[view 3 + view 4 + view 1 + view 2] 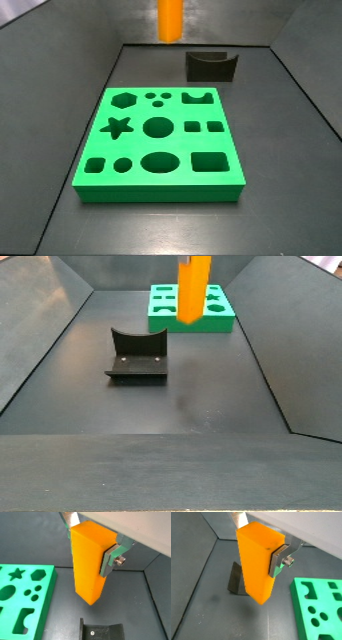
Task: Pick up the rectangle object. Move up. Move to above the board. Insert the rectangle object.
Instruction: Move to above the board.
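The hand [91, 543] was clamped on the rectangle object [89, 564], a tall plain orange block, gripping it near its upper end; in both wrist views one silver finger [280, 558] lay flat against a side face of the block, with a screw showing on it. The rectangle object hung upright and clear of the dark desk [127, 597], its lower end free in the air. In the first side view only the orange block [171, 19] showed, running out of the top of the picture, so the hand itself was out of sight there. The board [160, 142], a bright green slab with star, hexagon, circle and square cut-outs, lay flat on the desk, apart from the hanging block. A short dark block with a curved notch [136, 354] stood on the desk near the board, below and to one side of the rectangle object.
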